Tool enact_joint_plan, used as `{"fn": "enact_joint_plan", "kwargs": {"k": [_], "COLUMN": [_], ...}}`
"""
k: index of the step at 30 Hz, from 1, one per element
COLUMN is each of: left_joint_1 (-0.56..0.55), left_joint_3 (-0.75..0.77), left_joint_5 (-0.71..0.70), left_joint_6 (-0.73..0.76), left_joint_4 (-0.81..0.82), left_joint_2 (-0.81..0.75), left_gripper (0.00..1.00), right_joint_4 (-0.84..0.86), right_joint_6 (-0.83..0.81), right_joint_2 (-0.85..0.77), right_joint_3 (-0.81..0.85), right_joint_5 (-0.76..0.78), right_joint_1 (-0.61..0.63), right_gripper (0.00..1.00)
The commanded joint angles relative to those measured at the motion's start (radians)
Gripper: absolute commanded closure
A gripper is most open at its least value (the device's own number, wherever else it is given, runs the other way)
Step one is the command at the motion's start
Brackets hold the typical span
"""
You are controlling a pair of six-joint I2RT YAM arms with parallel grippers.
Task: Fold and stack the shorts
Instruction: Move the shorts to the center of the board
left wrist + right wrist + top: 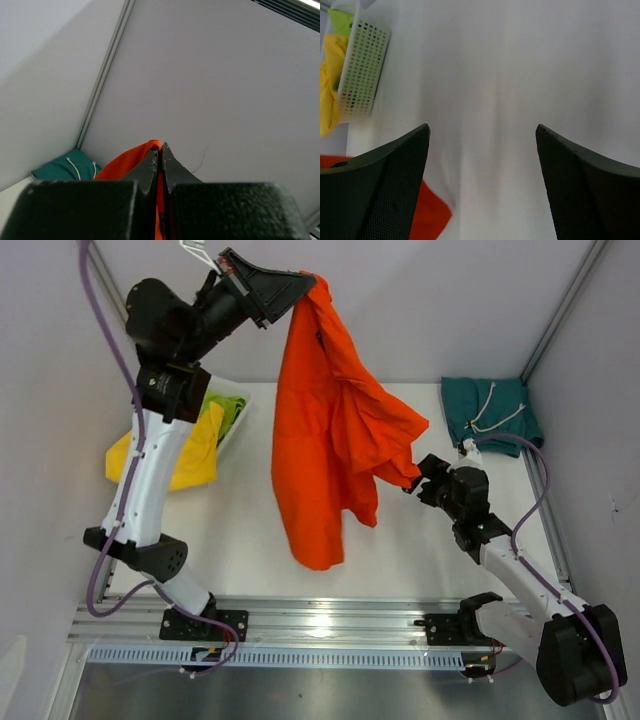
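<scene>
Over the middle of the tabletop (240,530), orange shorts (330,440) hang from the raised left gripper (303,288), clamped tight on their top edge. Teal shorts (490,410) lie folded at the far right corner. Yellow shorts (190,455) spill from the basket (236,423) at the far left. Right gripper (420,475) gapes wide, empty, just beside the orange cloth.

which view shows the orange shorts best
The top external view: the orange shorts hang full length from the left end effector. The left wrist view shows only the pinched fold; the right wrist view shows only a corner at bottom left.
</scene>
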Motion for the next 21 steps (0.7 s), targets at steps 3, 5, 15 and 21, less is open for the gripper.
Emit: {"fn": "enact_joint_plan", "kwargs": {"k": [3, 5, 15, 21], "left_joint_1": [-0.009, -0.007, -0.073, -0.176], "left_joint_3": [0.053, 0.087, -0.568, -1.393], "left_joint_5": [-0.022, -0.033, -0.162, -0.488], "left_joint_6": [-0.038, -0.033, 0.103, 0.111], "left_joint_4": [0.148, 0.134, 0.319, 0.476], "left_joint_2": [0.065, 0.116, -0.201, -0.650], "left_gripper": [1.00, 1.00, 1.00, 1.00], "right_joint_4": [0.010, 0.018, 0.006, 0.013], "right_joint_6": [0.019, 0.024, 0.030, 0.038], "right_joint_2": [-0.044, -0.045, -0.070, -0.048], "right_joint_3": [-0.032, -0.038, -0.050, -0.053], "right_joint_5": [0.022, 0.007, 0.000, -0.009], "right_joint_1": [-0.055, -0.063, -0.093, -0.104], "right_gripper": [0.13, 0.13, 0.14, 0.14]}}
